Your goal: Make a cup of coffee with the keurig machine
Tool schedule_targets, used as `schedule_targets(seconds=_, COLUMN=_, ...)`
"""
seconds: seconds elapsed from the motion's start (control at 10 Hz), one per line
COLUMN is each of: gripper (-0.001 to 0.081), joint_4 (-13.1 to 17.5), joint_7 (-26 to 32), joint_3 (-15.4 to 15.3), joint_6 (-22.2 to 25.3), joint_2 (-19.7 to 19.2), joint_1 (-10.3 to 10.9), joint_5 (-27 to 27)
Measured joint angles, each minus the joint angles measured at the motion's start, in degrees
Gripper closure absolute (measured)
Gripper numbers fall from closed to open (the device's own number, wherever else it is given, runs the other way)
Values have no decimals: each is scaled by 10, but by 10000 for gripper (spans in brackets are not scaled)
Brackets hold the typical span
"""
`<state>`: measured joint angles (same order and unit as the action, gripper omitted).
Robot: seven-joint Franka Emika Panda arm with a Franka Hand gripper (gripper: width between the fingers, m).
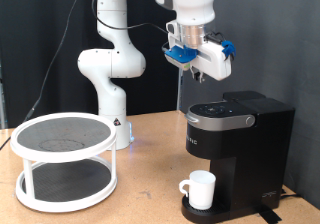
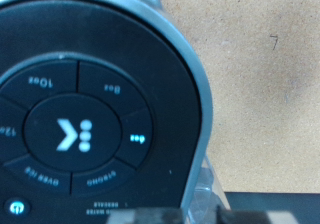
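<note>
- From the exterior view, the gripper (image 1: 197, 72) hangs in the air above the keurig machine (image 1: 237, 144), clear of the lid, over the button end of it.
- Its fingers point down at a slight tilt. They look close together with nothing between them, though from here I cannot tell for sure how wide the gap is.
- The keurig machine stands upright towards the desk's right edge, lid down, its long axis running from the rounded front back towards the wall.
- The cup (image 1: 201, 189) is already on the drip base, under the spout, near the desk's front edge. It stands upright, mouth up, handle turned to the exterior view's left.
- A white two-tier round rack (image 1: 64, 159) sits over by the desk's left edge, well apart from the action.
- Now the wrist view: the camera looks down on the button panel (image 2: 80, 134), lit and readable. I can make out the centre brew button (image 2: 76, 134) and a "10oz" label in the ring around it.
- The dark fingertips show in this view, along the bottom edge.
- My read: this is the button-press stage. To do it well, centre one fingertip over the chosen button, come down vertically, and press lightly so the machine and cup don't shift.
</note>
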<state>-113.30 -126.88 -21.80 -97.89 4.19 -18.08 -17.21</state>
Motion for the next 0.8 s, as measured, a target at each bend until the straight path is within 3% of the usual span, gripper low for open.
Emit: schedule_targets(seconds=0.8, gripper=806, joint_4=11, joint_7=-34, joint_3=-25, joint_6=-46, joint_2=-87, joint_1=8, joint_5=42)
